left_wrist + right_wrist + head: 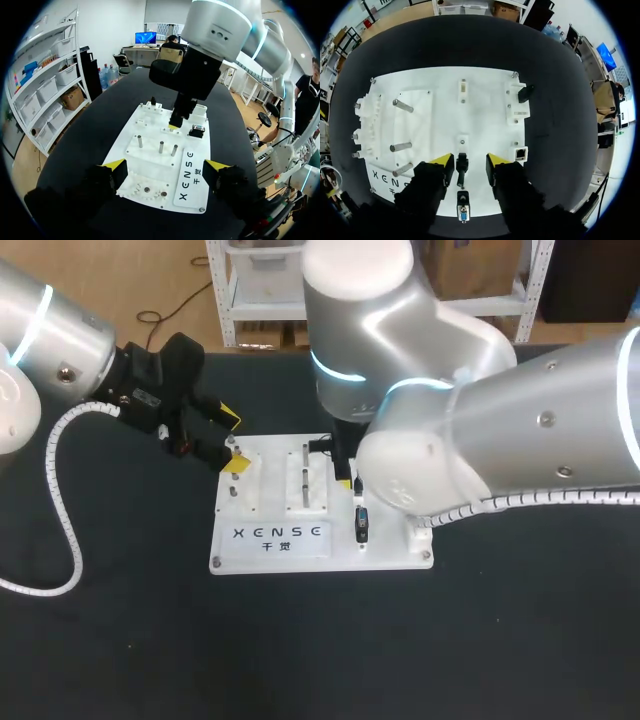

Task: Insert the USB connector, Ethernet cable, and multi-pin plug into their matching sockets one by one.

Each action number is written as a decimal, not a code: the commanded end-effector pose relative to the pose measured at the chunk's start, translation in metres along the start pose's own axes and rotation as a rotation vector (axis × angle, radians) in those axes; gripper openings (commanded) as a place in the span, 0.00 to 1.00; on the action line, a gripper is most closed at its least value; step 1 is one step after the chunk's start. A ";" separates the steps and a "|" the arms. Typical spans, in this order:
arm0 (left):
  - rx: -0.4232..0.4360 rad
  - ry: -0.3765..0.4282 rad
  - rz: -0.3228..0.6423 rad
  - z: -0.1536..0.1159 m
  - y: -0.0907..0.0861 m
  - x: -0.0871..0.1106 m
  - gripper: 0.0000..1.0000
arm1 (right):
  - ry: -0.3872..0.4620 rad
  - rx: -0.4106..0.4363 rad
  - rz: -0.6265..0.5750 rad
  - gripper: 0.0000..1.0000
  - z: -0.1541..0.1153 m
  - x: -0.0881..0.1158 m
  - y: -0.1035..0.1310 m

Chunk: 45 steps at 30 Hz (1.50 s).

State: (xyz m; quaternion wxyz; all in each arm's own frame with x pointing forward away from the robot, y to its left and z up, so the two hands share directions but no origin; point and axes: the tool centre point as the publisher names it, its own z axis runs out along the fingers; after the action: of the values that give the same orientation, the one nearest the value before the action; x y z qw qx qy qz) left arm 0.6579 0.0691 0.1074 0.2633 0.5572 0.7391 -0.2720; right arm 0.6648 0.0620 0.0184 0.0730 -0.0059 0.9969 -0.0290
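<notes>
The right tool (pixel 470 161) hangs low over the white board (pixel 485 115) with its yellow tips moderately apart, holding nothing. A slim black plug, which I take for the Ethernet plug (pixel 462 167), lies between the fingers with a gap on each side. Its nose points at a small white block (pixel 462 141) just ahead of the tips. This is likely its holder, though I cannot tell whether the plug is partly seated. The chief risk is an off-centre close. The plug sits nearer one finger than the other, so that finger would meet it first and shove or twist it, and a skewed plug would jam at the socket mouth rather than slide in. Too shallow a grip on so narrow a body could also let it pivot under the insertion push. The multi-pin plug (pixel 463 212) lies right behind the Ethernet plug, back between the finger bodies, where a careless descent could knock it. The Ethernet socket (pixel 520 153) stands just outside one finger, close enough to be clipped if the tool drifts that way. The left tool (pixel 166 166) is spread wide and empty, with the board's end between and just ahead of its fingers. If it does not steady the board, a hard push may slide the board across the dark surface (pixel 120 640).
</notes>
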 end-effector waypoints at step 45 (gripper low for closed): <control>0.001 0.004 -0.001 0.000 0.001 -0.001 1.00 | -0.026 0.012 0.065 0.00 -0.010 -0.005 -0.075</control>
State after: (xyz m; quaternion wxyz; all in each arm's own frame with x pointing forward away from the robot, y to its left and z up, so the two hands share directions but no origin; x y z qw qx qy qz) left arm 0.6579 0.0691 0.1074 0.2633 0.5572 0.7391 -0.2720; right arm 0.6685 -0.0119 0.0336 0.0870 0.0261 0.9953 -0.0332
